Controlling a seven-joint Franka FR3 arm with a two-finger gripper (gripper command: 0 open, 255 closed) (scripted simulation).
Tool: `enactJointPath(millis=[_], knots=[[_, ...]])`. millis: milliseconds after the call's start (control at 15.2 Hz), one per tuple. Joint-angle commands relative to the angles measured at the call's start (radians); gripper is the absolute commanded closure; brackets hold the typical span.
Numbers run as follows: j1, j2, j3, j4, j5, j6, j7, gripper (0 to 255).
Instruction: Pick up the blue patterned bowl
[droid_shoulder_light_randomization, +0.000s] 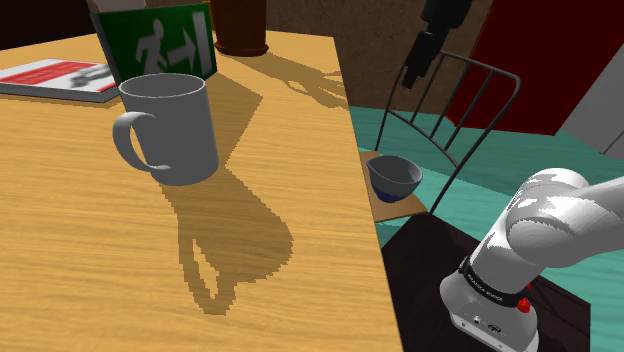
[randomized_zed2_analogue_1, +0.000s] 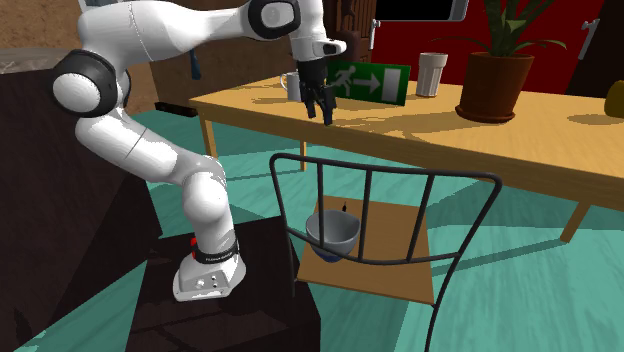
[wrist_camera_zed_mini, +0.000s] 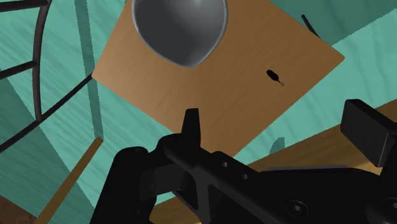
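Nothing is grasped yet: the blue-grey bowl (randomized_zed2_analogue_1: 333, 232) sits on the wooden chair seat (randomized_zed2_analogue_1: 395, 272) beside the bench (randomized_zed2_analogue_1: 430, 125), with the jaws well above it, spread wide and empty, so descent, closing and lifting are all left.

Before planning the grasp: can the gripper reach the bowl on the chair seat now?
Probably yes. The open gripper hangs well above the seat, where the bowl sits uncovered. The chair back stands beside the bowl, not over it, so a descent from above looks free.
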Motion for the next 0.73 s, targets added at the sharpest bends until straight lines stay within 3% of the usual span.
enactJointPath(millis=[0, 660], knots=[[0.000, 0.000, 0.000, 0.000, 0.000, 0.000, 0.000, 0], [-0.022, -0.084, 0.002, -0.386, -0.028, 0.303, 0.032, 0]])
